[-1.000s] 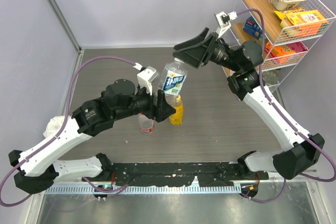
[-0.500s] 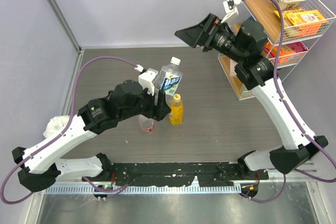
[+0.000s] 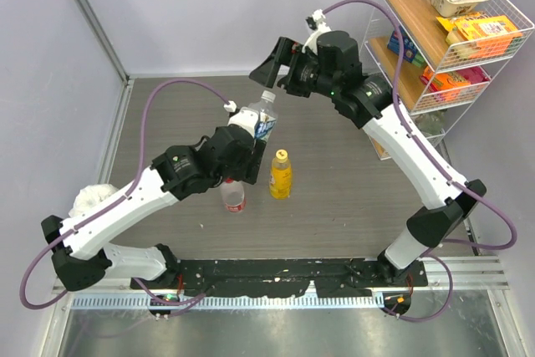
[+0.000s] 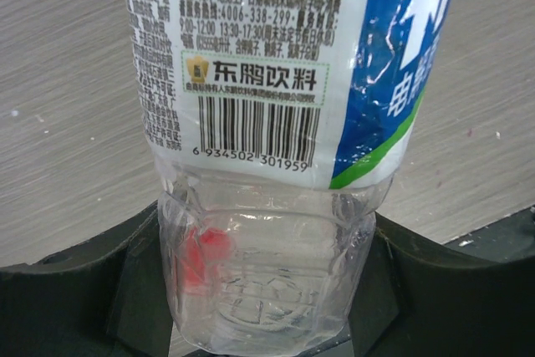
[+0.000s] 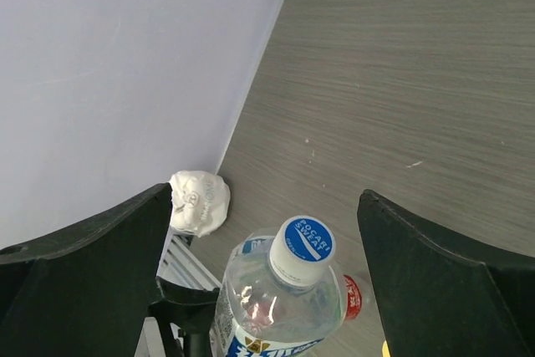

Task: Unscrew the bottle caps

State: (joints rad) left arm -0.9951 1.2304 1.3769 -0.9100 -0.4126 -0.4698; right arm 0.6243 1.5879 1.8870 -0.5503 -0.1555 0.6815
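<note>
- the white-blue cap [image 5: 303,244] is seen on top of the blue-label bottle [image 3: 257,120], which is held tilted, up off the table [image 3: 351,198].
- the bottle's lower end is clamped in the left gripper [image 3: 241,141].
- the right gripper [image 5: 267,267] is spread wide, with a finger to each side of the cap, nothing touched.
- the yellow bottle [image 3: 281,175] and the red-capped bottle [image 3: 234,198] are stood upright on the table nearby.

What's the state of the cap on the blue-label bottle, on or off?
On. The white-blue cap sits on the blue-label bottle neck; the open right gripper straddles it without touching.
</note>
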